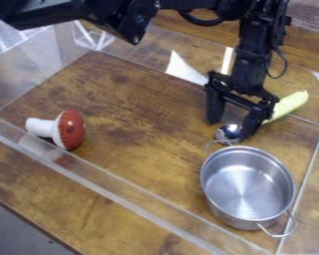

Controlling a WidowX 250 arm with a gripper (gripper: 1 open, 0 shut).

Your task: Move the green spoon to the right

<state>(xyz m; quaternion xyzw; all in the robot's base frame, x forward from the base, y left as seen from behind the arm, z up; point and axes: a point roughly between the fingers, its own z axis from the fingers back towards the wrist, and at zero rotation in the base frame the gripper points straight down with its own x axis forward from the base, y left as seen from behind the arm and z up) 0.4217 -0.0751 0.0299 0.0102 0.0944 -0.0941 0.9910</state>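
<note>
On table: pot (249,185) empty | green spoon (266,112) just behind it

This looks like a robotics lab test cell rather than a lived-in room. A wooden surface (123,110) is fenced by low clear plastic walls (109,189), forming a closed work pen. A black robot arm (262,40) reaches in from above, with dark camera or mount hardware (69,12) close to the lens. The few items inside are props: a toy mushroom (59,127), a steel pot (250,186) and a spoon (262,112).
</note>
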